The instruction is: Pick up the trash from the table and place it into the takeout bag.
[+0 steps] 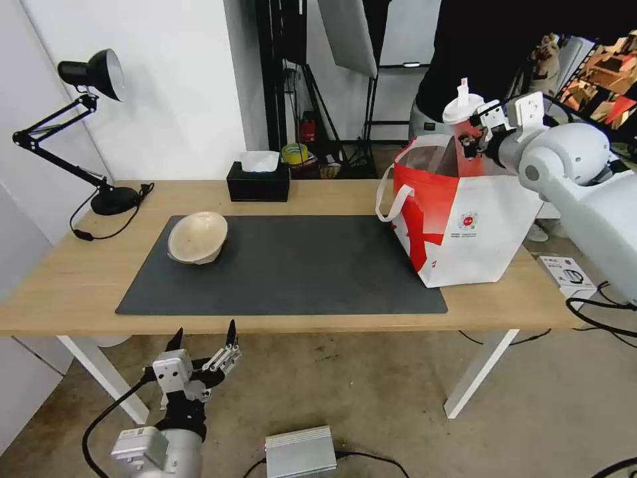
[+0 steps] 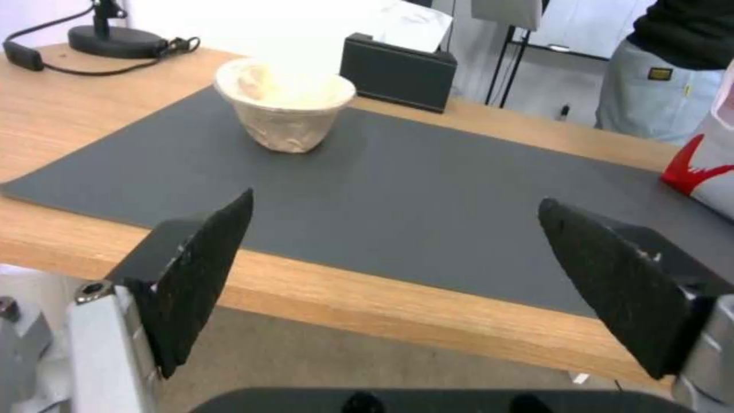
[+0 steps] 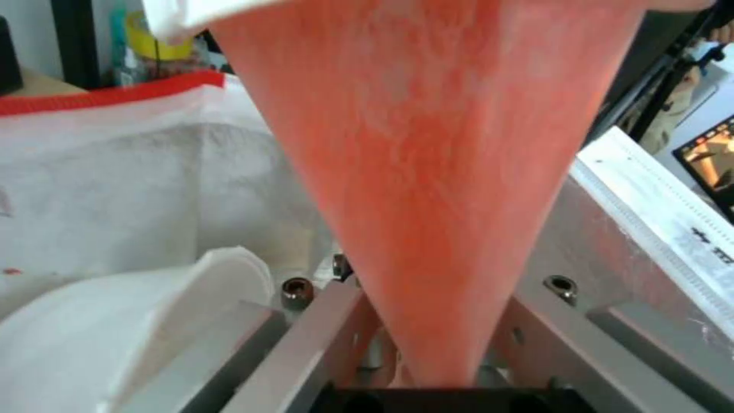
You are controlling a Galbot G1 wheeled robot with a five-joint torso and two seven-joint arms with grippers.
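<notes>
Hidden: red drink cup (image 1: 462, 113) lower body sits behind the right tool (image 1: 472, 136), clenched on the cup above the takeout bag (image 1: 464, 226) mouth.
Bag: right end of the surface (image 1: 79, 279), partly on the dark mat (image 1: 292, 265).
Inside bag: a white rounded item (image 3: 114, 332), hard to identify.
Pulp bowl (image 1: 197, 237): tilted on the mat's far-left corner.
Around: tissue box (image 1: 258, 180) and lamp (image 1: 93, 133) along the far edge.
Left tool (image 1: 203, 338): released, below the near edge.

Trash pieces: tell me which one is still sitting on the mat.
The beige pulp bowl, alone on the mat's far left part. The red cup is up in the right gripper above the bag.
</notes>
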